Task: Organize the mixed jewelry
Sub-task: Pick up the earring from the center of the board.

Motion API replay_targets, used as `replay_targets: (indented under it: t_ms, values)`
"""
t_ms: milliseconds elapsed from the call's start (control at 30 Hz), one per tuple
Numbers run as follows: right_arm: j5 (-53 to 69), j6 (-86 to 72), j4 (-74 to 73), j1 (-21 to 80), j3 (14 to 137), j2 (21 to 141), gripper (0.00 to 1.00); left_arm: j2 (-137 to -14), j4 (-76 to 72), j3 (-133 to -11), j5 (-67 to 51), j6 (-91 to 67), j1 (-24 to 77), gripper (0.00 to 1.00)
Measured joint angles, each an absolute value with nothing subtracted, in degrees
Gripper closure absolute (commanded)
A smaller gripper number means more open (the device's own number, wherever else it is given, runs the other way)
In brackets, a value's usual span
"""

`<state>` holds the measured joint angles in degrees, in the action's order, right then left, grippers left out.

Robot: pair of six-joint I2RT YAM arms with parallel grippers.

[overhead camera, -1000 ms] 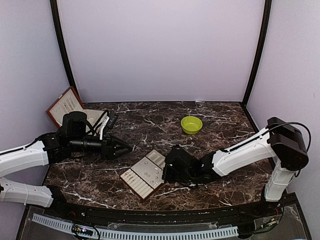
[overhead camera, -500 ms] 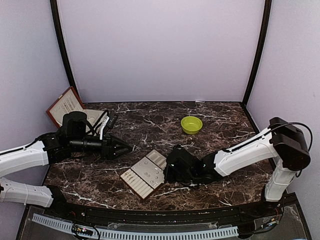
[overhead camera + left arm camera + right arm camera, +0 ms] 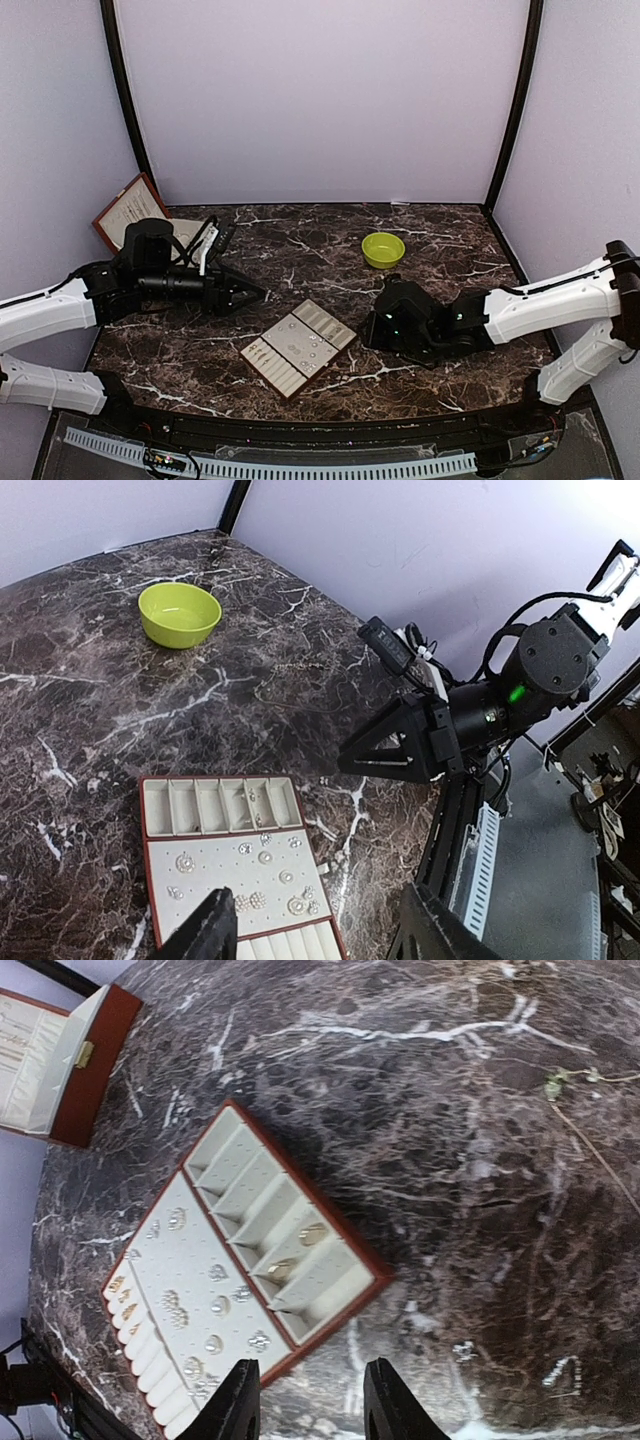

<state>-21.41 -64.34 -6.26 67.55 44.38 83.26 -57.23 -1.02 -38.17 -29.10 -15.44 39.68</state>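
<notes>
The cream compartment tray (image 3: 298,347) lies at the table's front centre. Mixed jewelry is on it: pearly studs (image 3: 220,1305) pinned to its flat panel and two rings (image 3: 313,1233) in its slots. Loose pieces (image 3: 463,1350) and a thin chain (image 3: 590,1140) lie on the marble to the tray's right. My right gripper (image 3: 312,1405) hovers open and empty just off the tray's right corner; in the top view the right gripper (image 3: 368,330) sits right of the tray. My left gripper (image 3: 262,294) hangs open and empty to the tray's back left, its fingers (image 3: 215,930) over bare marble.
A green bowl (image 3: 383,249) stands behind the tray at centre right. An open reddish-brown box (image 3: 135,212) leans at the back left corner. Dark wall posts rise at both back corners. The right arm's black wrist (image 3: 400,750) points toward the left wrist camera.
My right gripper has pulled back to the right, off the tray's right edge, and its jaws have opened. The whole tray now shows. The left arm has hardly moved.
</notes>
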Motion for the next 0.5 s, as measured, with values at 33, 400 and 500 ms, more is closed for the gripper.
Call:
replay_targets:
  t_ms: [33,400,500]
  values:
    - [-21.54,-64.4,-6.92,67.16,43.42,82.54,0.63,-57.58,-0.84,-38.76,-29.08,-15.18,39.68,0.42]
    - [-20.93,-66.57,-10.15,65.21,36.1,81.38,0.78,-63.7,1.08,-49.1,-27.7,-11.31,39.68,0.43]
    - [-20.51,-66.32,-9.87,65.21,36.21,83.81,0.78,-63.75,1.48,-49.12,-25.87,-9.82,39.68,0.43]
